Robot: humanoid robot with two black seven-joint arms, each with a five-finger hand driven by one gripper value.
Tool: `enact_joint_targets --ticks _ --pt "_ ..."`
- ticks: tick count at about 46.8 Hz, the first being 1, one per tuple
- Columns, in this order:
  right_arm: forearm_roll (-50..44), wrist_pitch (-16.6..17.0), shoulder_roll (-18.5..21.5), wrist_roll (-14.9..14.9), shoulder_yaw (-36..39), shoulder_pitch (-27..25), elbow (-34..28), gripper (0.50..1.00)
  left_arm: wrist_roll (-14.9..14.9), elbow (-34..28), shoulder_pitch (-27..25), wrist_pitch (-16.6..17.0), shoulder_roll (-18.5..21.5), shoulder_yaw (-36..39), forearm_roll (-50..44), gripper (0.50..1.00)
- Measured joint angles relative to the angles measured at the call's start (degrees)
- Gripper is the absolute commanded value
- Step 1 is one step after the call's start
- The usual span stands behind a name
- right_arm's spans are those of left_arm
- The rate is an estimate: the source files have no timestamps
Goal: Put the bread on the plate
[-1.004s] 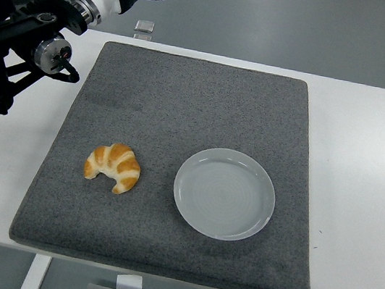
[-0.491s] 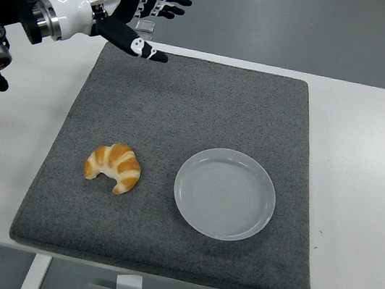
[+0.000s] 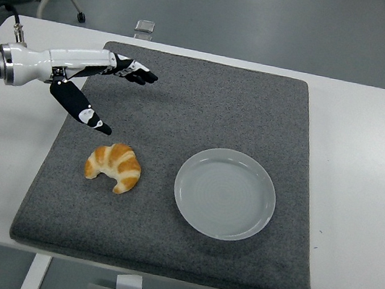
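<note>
My left hand hovers spread and empty above the croissant, which lies on the grey mat left of the plate. Likely light, flaky, crushable; I'd grip its thick middle gently.

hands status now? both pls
Left hand: open, fingers spread, holding nothing, above the croissant and not touching it.
Right hand: not in view.

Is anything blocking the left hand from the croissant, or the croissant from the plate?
Nothing visible. The open left hand hovers just beyond the croissant, and only bare grey mat separates the croissant from the empty plate.
</note>
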Motion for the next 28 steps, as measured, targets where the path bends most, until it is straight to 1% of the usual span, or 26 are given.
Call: enact_joint_targets --ticks 6,16,28 --pt "0.0 0.0 0.0 0.0 -0.03 0.0 0.0 0.93 -0.67 -1.81 0.79 0.01 1.56 2.04 4.75 0.988" --pt "0.0 0.0 0.0 0.01 -0.01 0.0 0.0 0.93 -0.55 -3.4 3.19 0.43 1.97 2.35 10.38 0.988" --pt "0.0 0.0 0.0 0.02 -0.01 0.01 0.0 0.93 0.02 -3.55 3.88 1.39 2.14 2.38 12.45 0.986"
